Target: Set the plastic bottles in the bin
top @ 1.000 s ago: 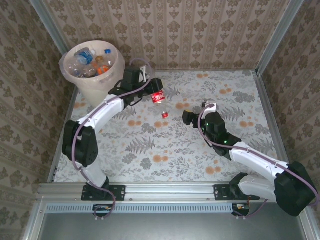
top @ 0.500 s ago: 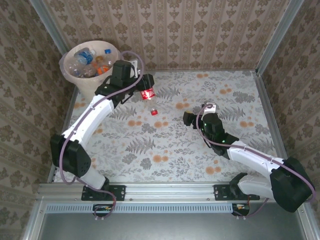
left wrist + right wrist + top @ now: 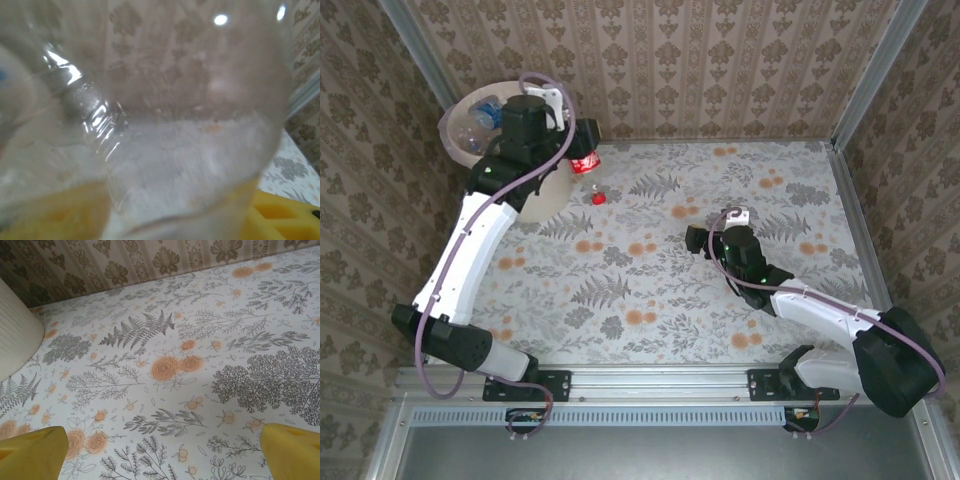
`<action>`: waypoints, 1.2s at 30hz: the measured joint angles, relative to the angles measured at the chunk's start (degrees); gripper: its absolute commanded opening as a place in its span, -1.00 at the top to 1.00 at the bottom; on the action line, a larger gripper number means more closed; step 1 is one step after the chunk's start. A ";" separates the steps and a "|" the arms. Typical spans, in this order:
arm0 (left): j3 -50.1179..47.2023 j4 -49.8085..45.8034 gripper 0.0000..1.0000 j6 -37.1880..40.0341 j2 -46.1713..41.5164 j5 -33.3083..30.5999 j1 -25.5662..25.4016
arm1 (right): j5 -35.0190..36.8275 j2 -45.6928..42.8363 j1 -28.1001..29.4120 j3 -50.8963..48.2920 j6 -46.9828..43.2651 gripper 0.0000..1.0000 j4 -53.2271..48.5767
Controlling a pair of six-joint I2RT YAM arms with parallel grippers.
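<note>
So the left pincer (image 3: 576, 156) is gripping a red-labelled bottle (image 3: 586, 164) cap-down right at the rim of the bin (image 3: 542, 192) (several bottles (image 3: 482, 118) are lying inside it). The right pincer (image 3: 159, 432) is hanging wide open over the flowery table (image 3: 770, 200), holding nothing.

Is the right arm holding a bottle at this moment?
No, the right arm's jaws stand wide apart above the flowered table, with nothing between them.

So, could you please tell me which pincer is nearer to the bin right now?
Left. The left pincer holds a red-labelled bottle right beside the rim of the bin; the right pincer hovers open over the middle of the table, well away from it.
</note>
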 measured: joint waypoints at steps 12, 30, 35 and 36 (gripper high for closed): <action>12.76 -2.49 -0.17 4.13 1.27 -3.26 11.96 | 0.26 0.81 -0.61 0.46 0.96 -0.99 -0.48; 31.17 -2.64 -0.15 3.21 24.74 8.96 28.35 | 0.48 0.63 -0.83 0.66 1.92 -0.99 -2.56; 33.55 -5.53 -0.15 4.98 29.29 11.19 29.59 | 0.72 0.13 -0.83 0.66 2.14 -0.99 -3.48; 33.75 -5.97 -0.16 5.29 29.77 11.78 29.81 | 0.72 0.09 -0.83 0.66 2.16 -0.99 -3.58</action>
